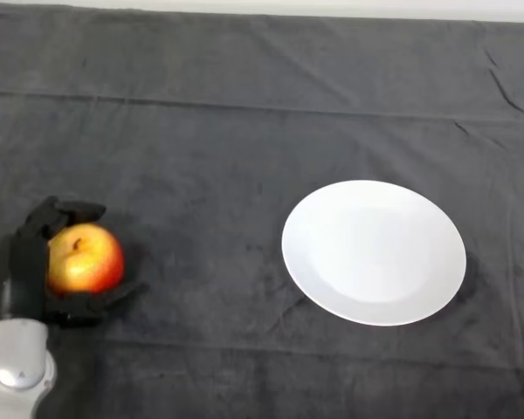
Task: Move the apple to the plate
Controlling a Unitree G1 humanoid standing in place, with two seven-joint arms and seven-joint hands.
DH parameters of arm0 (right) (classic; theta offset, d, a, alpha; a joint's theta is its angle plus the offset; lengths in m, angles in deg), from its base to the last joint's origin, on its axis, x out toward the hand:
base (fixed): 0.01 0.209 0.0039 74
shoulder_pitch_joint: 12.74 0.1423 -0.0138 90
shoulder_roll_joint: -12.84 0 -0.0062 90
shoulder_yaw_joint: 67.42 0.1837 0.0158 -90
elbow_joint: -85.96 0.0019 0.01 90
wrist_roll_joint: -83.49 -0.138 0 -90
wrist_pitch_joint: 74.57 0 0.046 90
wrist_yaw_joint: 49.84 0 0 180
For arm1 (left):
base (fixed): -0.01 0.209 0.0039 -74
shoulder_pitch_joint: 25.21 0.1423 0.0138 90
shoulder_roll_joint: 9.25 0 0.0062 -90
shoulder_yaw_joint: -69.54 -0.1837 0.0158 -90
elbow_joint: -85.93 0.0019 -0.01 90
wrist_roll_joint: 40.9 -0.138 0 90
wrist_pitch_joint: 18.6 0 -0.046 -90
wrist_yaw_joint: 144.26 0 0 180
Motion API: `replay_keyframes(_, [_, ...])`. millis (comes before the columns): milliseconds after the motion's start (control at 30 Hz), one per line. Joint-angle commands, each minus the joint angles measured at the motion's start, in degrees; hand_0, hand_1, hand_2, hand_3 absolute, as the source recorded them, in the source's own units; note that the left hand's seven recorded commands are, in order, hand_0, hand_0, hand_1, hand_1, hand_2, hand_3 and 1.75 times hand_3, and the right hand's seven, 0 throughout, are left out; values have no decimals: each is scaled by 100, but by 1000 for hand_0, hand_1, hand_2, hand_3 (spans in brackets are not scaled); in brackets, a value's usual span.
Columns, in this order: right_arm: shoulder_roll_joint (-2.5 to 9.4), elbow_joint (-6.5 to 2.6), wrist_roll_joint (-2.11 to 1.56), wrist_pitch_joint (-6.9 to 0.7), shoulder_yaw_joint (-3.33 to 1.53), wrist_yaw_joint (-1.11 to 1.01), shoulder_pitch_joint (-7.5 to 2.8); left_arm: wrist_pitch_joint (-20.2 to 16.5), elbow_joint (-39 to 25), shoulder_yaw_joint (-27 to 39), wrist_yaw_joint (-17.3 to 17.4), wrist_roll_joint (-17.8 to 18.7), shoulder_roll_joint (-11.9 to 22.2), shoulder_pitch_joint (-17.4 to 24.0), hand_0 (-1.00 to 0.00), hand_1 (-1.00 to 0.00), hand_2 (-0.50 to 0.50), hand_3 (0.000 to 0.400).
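A red and yellow apple (86, 258) sits at the left side of the table, stem up. My left hand (28, 262) is curled round it: fingers wrap over its far side and the thumb lies along its near side. A white round plate (374, 251) lies on the dark cloth to the right of the middle, well apart from the apple, with nothing on it.
The table is covered by a dark grey cloth (244, 131) with a few creases. Its far edge runs along the top of the view.
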Motion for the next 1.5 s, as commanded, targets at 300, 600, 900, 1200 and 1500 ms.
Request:
replay_keyframes(300, [-24, 264, -58, -2, 52, 64, -84, 51, -150, -821, 9, -391, -298, -727, -1000, -1000, 0, 400])
replay_keyframes(600, [-28, 254, -60, -1, 53, 59, -82, 332, 331, -1565, 32, -448, -552, -1190, -1000, -1000, 0, 400])
replay_keyframes(900, [-35, 237, -64, 2, 56, 51, -77, 581, 876, -2247, 5, -329, -781, -1647, -1000, -1000, 0, 400])
replay_keyframes(1200, [-44, 214, -68, 7, 61, 38, -71, 972, 1572, -2720, -33, -118, -923, -2128, -1000, -1000, 0, 400])
replay_keyframes(1500, [-55, 185, -72, 12, 67, 22, -63, 1236, 2262, -3180, -237, 65, -1176, -2562, -1000, -1000, 0, 400])
